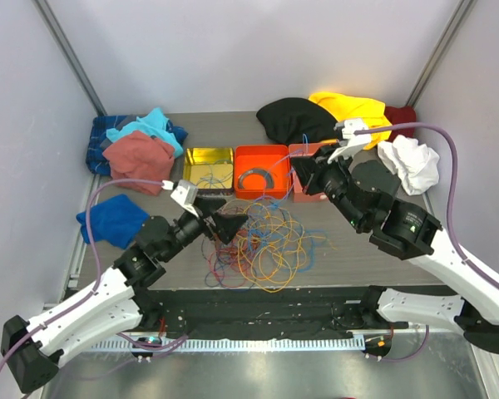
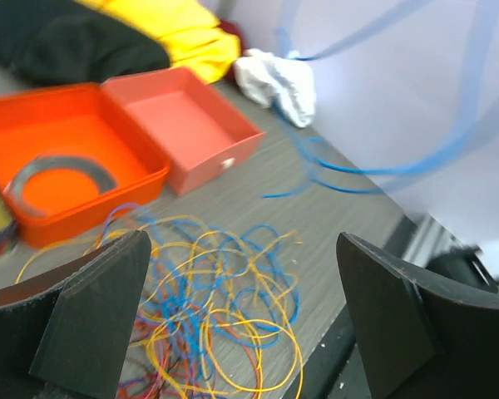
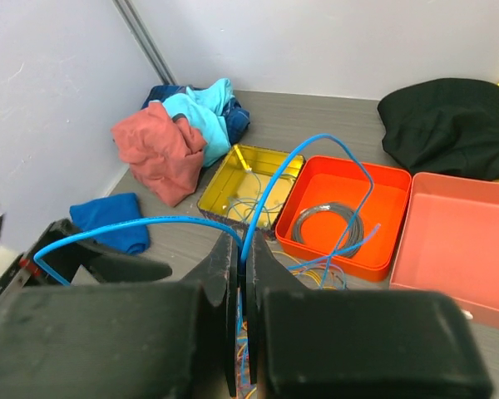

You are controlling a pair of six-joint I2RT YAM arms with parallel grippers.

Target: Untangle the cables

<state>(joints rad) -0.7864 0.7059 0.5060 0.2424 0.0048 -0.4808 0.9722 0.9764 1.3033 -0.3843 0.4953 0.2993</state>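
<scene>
The cables point(image 1: 266, 243) lie in a loose tangle of yellow, orange, blue and red loops on the grey table, in front of the trays. My left gripper point(image 1: 227, 218) hovers at the tangle's left edge. In the left wrist view it point(image 2: 249, 320) stands wide open, with nothing between its fingers and the cables point(image 2: 204, 307) on the table beneath. My right gripper point(image 1: 303, 171) is raised over the tangle's far right side. It point(image 3: 242, 253) is shut on a single blue cable point(image 3: 270, 189), which arcs up from the jaws and trails towards the orange tray.
Three containers stand in a row behind the tangle: a yellow tin point(image 1: 208, 151), an orange tray point(image 1: 262, 150) holding a grey coil point(image 3: 326, 226), and a salmon tray point(image 3: 457, 241). Cloths lie around: black point(image 1: 295, 119), yellow point(image 1: 349, 106), white point(image 1: 409, 162), pink point(image 1: 139, 158), blue point(image 1: 112, 219).
</scene>
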